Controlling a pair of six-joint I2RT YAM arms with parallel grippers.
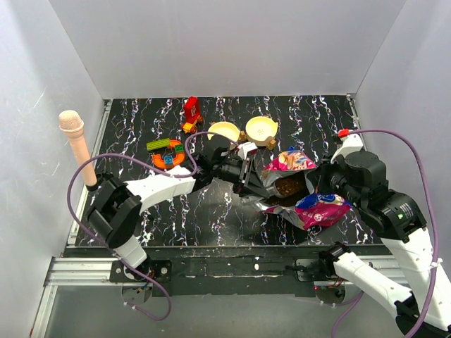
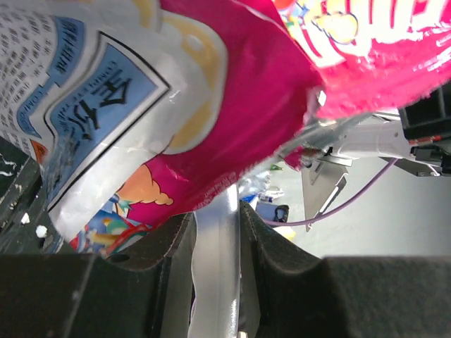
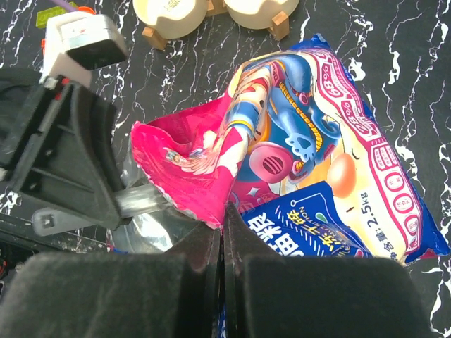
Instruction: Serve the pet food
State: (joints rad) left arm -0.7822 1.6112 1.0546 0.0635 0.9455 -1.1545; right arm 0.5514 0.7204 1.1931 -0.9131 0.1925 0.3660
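The glossy magenta-and-blue pet food bag (image 1: 299,189) lies open at centre right of the table. Brown kibble (image 1: 289,187) shows inside its mouth. My left gripper (image 1: 246,180) is shut on the handle of a scoop that reaches into the bag's mouth. In the left wrist view (image 2: 217,220) its jaws pinch the silvery handle of the scoop (image 2: 232,84). My right gripper (image 1: 322,187) is shut on the bag's right mouth edge. In the right wrist view (image 3: 223,229) its jaws pinch the magenta rim of the bag (image 3: 303,155). Two cream bowls (image 1: 224,131) (image 1: 261,128) stand just behind the bag.
Colourful toy blocks (image 1: 167,153) and a red toy (image 1: 190,113) lie at the back left. A pink post (image 1: 75,141) stands at the left edge. The bowls also show at the top of the right wrist view (image 3: 173,14). White walls enclose the table.
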